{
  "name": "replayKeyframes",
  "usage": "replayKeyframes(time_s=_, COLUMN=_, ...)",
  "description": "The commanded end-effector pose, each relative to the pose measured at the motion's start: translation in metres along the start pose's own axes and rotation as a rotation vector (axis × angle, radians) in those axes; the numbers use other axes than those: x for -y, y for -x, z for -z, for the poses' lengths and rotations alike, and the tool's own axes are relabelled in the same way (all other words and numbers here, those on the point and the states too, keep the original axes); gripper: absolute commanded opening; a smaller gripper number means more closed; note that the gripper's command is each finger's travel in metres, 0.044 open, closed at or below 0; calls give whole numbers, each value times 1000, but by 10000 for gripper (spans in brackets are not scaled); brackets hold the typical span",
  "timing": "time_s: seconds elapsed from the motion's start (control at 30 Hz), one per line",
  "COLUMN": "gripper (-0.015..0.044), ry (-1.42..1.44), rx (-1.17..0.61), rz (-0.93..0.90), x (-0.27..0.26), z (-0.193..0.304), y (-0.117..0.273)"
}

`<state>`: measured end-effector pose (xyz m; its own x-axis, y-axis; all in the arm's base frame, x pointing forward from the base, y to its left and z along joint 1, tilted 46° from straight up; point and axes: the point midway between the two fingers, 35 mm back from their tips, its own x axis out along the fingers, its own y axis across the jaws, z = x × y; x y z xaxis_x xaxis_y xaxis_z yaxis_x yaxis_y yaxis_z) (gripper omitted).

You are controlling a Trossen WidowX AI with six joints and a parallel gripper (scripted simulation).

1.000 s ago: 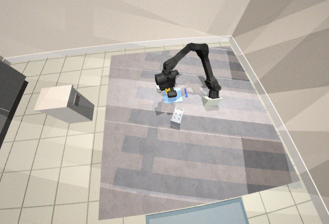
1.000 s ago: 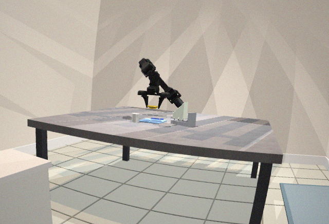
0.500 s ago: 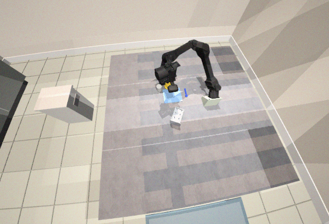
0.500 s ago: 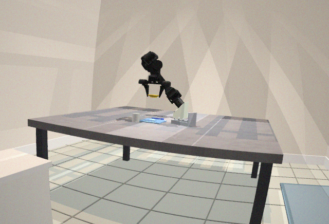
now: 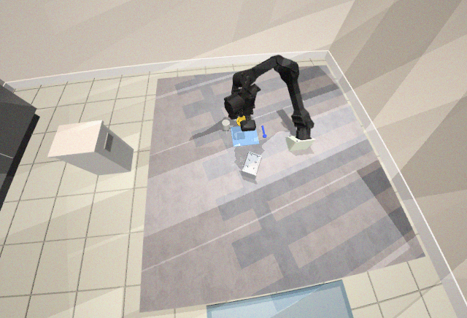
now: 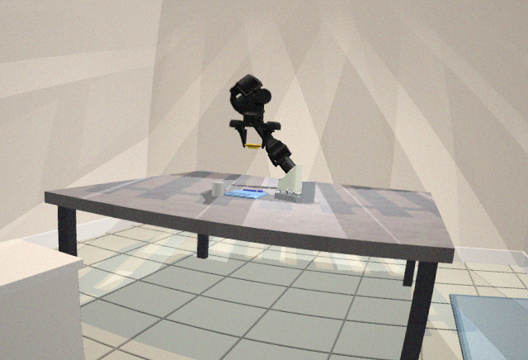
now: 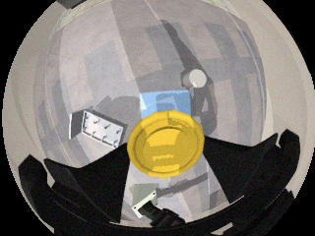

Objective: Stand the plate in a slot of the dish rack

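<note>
Cataloguer: Plate (image 5: 241, 120) (image 6: 252, 146) (image 7: 165, 144), yellow, round, one. Where kept?

Keeper: Aloft, above the blue mat (image 5: 244, 136) (image 6: 246, 194) (image 7: 165, 100). Gripper (image 5: 243, 120) (image 6: 253, 145) (image 7: 165, 145) clamped on it, a finger at each of two opposite edges.

Cataloguer: Attitude?

Keeper: Flat, face broadly level; no long axis to record, being round. The line between the fingers runs across its width.

Cataloguer: Destination?

Keeper: Dish rack (image 5: 251, 163) (image 7: 102, 129), pale, with short upright pegs and a taller panel at one end. In the wrist view it lies to the left of the held plate; from the top, beyond the mat, on the side away from the raised elbow.

Cataloguer: Its long axis?

Keeper: Oblique to the mat's sides in the top view. Slot direction too small to certify.

Cataloguer: Work outstanding?

Keeper: Judged about half done: plate secured, placing not yet done. The coming move should carry it sideways to the rack and turn it from flat to on-edge, its plane matched to a slot, before lowering between rails.

Cataloguer: Hazards?

Keeper: A plate edge could catch a peg if the turn is incomplete.

Cataloguer: Sundries?

Keeper: Grey cylinder (image 5: 225, 125) (image 6: 218, 188) (image 7: 198, 78), one, near the mat.
</note>
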<state>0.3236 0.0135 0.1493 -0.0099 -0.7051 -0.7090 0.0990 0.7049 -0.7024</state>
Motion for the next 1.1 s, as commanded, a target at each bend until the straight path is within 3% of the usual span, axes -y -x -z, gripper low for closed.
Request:
replayKeyframes(time_s=0.0, gripper=0, ry=-100, rx=-14, rz=-9, x=-26, z=16, y=2)
replayKeyframes(time_s=0.4, gripper=0, ry=-444, rx=-44, rz=19, x=-75, z=62, y=0)
replayKeyframes(time_s=1.07, gripper=0, ry=-200, rx=-233, rz=-183, x=-83, z=72, y=-41)
